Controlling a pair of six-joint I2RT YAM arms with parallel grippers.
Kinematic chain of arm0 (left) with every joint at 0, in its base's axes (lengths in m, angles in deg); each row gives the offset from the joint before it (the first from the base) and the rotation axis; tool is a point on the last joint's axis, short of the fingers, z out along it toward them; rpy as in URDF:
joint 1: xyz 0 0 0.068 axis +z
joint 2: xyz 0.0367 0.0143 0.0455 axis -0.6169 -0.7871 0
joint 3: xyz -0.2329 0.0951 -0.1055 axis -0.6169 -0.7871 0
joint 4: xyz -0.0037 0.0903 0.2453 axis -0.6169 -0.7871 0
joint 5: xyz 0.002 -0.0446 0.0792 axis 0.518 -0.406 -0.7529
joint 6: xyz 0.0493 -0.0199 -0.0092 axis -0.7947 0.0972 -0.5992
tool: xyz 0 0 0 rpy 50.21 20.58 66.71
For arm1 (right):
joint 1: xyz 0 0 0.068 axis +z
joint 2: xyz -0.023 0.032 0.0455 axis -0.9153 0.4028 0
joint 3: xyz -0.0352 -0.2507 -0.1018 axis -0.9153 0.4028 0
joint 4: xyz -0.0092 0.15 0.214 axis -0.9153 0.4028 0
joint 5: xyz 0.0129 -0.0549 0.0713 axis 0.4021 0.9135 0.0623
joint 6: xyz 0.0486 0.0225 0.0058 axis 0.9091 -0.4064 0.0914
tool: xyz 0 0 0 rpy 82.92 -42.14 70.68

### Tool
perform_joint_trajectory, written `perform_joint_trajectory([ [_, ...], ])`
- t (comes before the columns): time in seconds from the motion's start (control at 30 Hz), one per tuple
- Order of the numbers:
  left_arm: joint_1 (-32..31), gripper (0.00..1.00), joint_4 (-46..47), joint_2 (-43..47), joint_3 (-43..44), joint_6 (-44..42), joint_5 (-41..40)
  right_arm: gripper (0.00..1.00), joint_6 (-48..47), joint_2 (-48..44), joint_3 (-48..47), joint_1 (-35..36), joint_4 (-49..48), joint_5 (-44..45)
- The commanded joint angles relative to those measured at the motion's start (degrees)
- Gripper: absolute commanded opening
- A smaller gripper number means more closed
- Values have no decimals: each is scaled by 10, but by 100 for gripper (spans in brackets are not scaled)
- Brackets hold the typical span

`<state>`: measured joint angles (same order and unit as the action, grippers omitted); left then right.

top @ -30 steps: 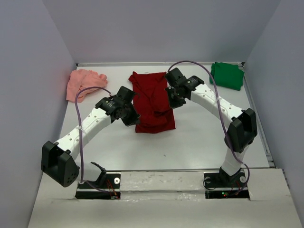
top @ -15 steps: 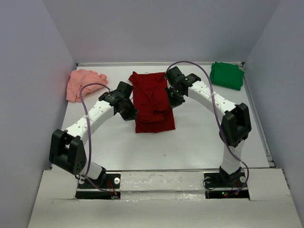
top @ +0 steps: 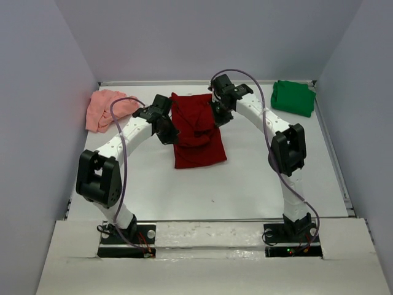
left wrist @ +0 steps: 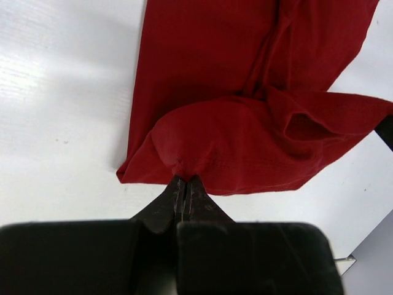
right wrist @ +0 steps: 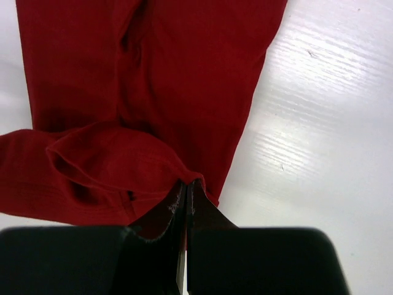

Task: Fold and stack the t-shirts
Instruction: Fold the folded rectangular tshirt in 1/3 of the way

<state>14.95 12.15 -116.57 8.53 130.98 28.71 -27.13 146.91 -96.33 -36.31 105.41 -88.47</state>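
The dark red t-shirt [top: 195, 132] lies partly folded in the middle of the table. My left gripper [top: 169, 132] is shut on its left edge [left wrist: 184, 166], and my right gripper [top: 219, 117] is shut on its right edge [right wrist: 184, 175]. Both lift a fold of the cloth over the rest of the shirt. The pale salmon-pink t-shirt [top: 103, 107] lies crumpled at the back left. The bright green t-shirt [top: 293, 97] lies folded at the back right.
Grey walls close in the white table [top: 245, 178] on the left, back and right. Purple cables [top: 116, 123] loop over both arms.
Both grippers have moved toward the back of the table, carrying the red shirt's near part over itself. The shirt now looks shorter and its near edge sits further back.
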Motion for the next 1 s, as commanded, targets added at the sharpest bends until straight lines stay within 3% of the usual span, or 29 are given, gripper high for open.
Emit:
perform_joint_trajectory([
  [0.0, 9, 0, 7, -30, 53, -27, 14, 0, -21, 23, -46, -8, 16, -37],
  [0.43, 33, 0, 23, -70, 61, -50, 25, 0, -26, 47, -41, -13, 22, -40],
  [0.73, 56, 0, 44, -87, 59, -71, 34, 21, -28, 82, -85, -18, 26, -40],
  [0.9, 68, 0, 33, -148, 112, -102, 39, 30, -34, 111, -142, -29, 41, -35],
  [0.97, 72, 0, 34, -169, 126, -108, 53, 39, -36, 122, -159, -30, 46, -26],
])
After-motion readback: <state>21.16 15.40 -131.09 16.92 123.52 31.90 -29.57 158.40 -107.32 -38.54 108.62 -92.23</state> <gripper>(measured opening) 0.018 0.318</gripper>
